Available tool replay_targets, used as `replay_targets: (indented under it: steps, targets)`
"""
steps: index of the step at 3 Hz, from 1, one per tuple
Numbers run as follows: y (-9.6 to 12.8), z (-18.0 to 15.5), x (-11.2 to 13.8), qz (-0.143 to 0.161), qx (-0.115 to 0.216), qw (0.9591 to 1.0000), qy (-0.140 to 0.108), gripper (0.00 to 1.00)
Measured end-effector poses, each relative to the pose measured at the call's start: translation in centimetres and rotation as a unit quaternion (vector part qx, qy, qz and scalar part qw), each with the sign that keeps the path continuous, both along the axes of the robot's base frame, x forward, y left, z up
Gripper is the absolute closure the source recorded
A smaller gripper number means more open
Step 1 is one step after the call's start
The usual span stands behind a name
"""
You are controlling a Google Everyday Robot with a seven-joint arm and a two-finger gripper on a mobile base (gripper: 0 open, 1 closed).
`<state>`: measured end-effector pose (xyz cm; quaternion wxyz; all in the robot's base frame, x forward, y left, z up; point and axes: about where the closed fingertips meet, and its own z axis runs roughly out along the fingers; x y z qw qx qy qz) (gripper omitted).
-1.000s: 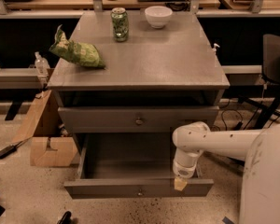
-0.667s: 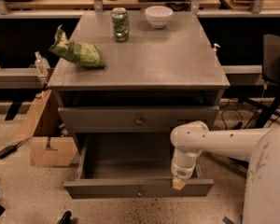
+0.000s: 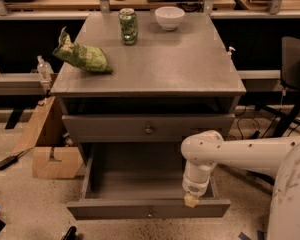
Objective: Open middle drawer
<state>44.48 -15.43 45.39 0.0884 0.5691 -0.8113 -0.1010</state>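
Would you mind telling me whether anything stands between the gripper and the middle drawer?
Nothing visible does. The gripper hangs right at the front edge of the middle drawer, to the right of its knob. The drawer is already pulled well out.

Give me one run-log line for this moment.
middle drawer: pulled out | gripper: at its front edge, right of knob

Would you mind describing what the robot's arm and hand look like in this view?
The arm is a smooth white tube with rounded joints and small dark dots along its length. It narrows to a short cylinder ending in the hand, a small tan tip, over the right front of the pulled-out drawer. No cables show.
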Motion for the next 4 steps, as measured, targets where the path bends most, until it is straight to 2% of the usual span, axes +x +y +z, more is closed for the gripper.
replay_targets:
  steps: [1, 2, 3, 4]
  targets:
    - [0.0, 0.0, 0.0, 0.0, 0.0, 1.0, 0.0, 1.0]
    - [0.5, 0.7, -1.4, -0.007, 0.002, 0.9998, 0.016, 1.0]
    - [0.5, 0.7, -1.4, -0.007, 0.002, 0.9998, 0.016, 1.0]
    - [0.5, 0.7, -1.4, -0.007, 0.002, 0.9998, 0.016, 0.82]
